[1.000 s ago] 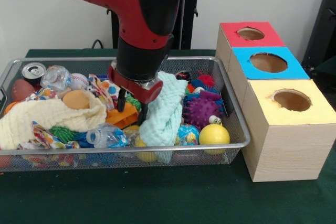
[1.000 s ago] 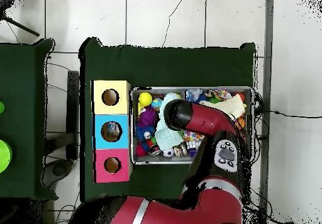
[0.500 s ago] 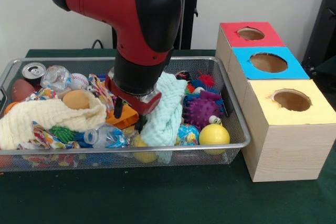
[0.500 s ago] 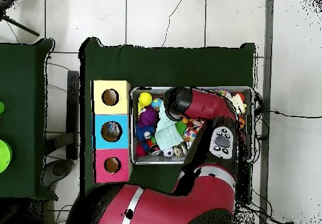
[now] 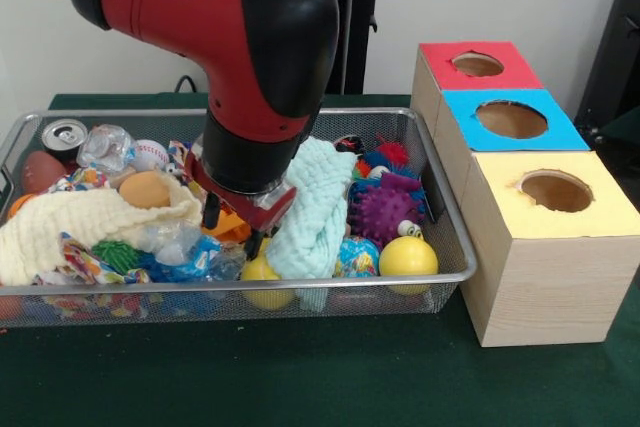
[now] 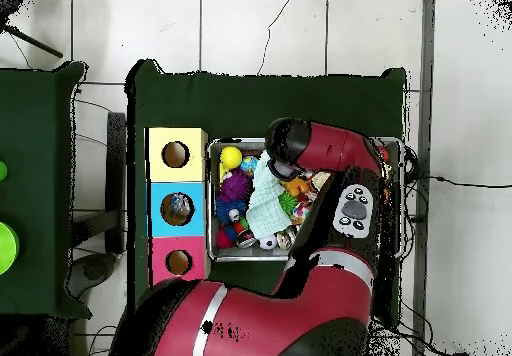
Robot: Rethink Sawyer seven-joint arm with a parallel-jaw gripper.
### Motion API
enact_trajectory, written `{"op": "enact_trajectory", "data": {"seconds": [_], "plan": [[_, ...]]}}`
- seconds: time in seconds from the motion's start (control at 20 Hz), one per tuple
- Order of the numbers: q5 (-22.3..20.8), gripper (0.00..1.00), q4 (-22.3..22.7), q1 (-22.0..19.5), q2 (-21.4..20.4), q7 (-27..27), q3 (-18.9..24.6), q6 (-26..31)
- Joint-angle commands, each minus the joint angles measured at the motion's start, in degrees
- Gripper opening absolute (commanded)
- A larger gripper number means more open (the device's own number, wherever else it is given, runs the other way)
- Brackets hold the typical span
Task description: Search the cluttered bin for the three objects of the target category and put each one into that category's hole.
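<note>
gripper (image 5: 232,228) down in the wire bin (image 5: 455,247), black fingers apart, nothing clearly held. orange toy (image 5: 232,228) between them. clear plastic bottle (image 5: 185,252) just left, mint towel (image 5: 315,212) touching its right. purple spiky ball (image 5: 385,209) and yellow ball (image 5: 408,257) past the towel, near the yellow box (image 5: 545,247).

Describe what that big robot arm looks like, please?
The arm is thick and rounded, glossy red with black sections at the joints. Its end effector has a red base and two short dark fingers. In the overhead view, a grey panel with dark buttons sits on a black section of the arm.
</note>
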Motion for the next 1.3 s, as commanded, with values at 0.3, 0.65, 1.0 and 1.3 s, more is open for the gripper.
{"op": "enact_trajectory", "data": {"seconds": [0.3, 0.65, 1.0, 1.3], "plan": [[-0.39, 1.00, -9.88, -0.92, 3.49, 5.04, 4.36, -0.79], [-0.23, 1.00, -3.62, -1.37, 1.30, 5.67, 6.01, -5.83], [0.00, 1.00, 2.25, -0.89, -1.42, 7.09, 5.99, -10.47], [0.30, 1.00, 5.39, -1.14, -2.34, 7.69, 6.46, -14.13]]}}
